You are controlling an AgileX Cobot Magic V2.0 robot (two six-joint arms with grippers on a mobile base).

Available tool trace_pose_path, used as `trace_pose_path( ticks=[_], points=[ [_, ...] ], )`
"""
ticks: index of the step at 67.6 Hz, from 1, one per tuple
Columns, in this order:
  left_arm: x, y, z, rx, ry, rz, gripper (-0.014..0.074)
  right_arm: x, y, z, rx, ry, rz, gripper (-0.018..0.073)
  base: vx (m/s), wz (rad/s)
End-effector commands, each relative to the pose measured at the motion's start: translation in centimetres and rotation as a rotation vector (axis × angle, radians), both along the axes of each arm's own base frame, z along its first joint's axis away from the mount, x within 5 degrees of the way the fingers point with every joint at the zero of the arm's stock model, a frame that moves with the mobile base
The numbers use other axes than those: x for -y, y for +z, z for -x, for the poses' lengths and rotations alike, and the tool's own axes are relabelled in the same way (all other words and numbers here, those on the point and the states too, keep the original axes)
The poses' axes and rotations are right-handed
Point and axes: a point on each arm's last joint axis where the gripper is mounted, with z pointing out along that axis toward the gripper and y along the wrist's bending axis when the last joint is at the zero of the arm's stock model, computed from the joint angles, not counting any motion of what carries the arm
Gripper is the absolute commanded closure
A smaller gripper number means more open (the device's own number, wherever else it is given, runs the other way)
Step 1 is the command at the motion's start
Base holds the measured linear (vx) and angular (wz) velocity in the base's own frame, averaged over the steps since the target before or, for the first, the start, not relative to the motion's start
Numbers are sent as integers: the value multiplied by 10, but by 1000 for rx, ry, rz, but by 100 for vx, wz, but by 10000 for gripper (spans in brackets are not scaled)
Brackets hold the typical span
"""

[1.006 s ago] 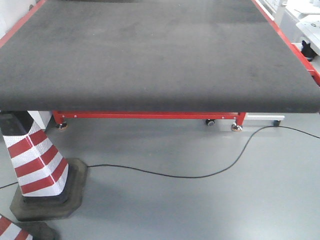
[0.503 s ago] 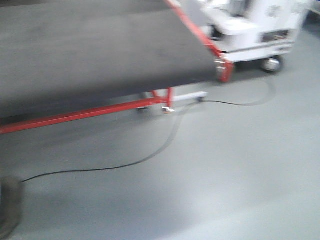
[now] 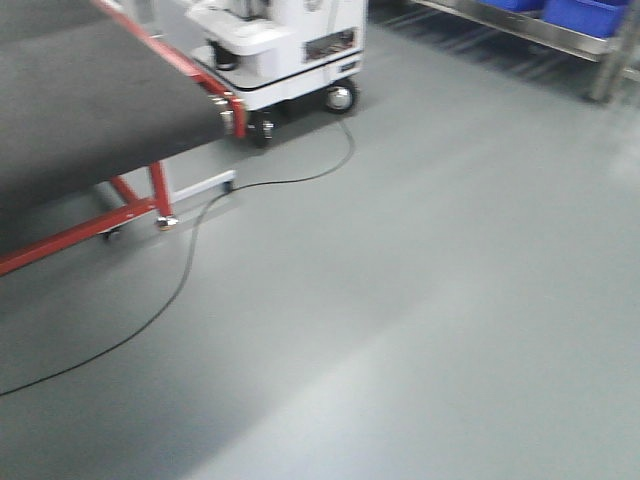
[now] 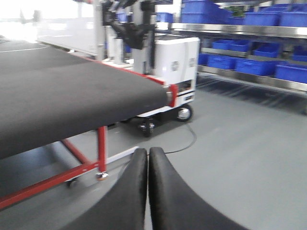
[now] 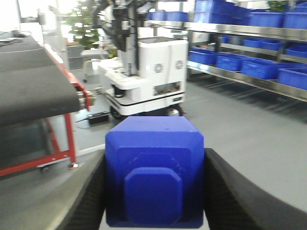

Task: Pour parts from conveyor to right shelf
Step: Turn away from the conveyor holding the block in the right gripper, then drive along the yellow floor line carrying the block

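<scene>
The conveyor (image 3: pixel 80 110) stands on the left part of the floor (image 3: pixel 450 300). A wheeled machine (image 3: pixel 290 50) stands just behind the conveyor's right end corner. A cable (image 3: pixel 182 285) lies on the floor, running from the machine past the conveyor's leg towards the left. The right shelf (image 3: pixel 540 30) stands at the far right, well apart from the conveyor, with bins (image 3: pixel 585 12) on it. A part (image 5: pixel 156 167) sits between the right claw (image 5: pixel 154 191) fingers.
</scene>
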Motion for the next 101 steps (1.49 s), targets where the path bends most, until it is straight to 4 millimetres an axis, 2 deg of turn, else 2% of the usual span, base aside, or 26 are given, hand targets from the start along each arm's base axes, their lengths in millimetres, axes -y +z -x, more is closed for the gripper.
trace_pose_path(
  ticks=[1, 59, 101],
  points=[
    [0, -2, 0, 55, -5, 9, 603, 0, 15, 1, 93, 1, -1, 523, -16, -63],
    [0, -2, 0, 55, -5, 9, 603, 0, 15, 1, 93, 1, -1, 523, -14, -60],
    [0, -2, 0, 55, -6, 9, 603, 0, 15, 1, 93, 0, -1, 523, 3, -63]
  ],
)
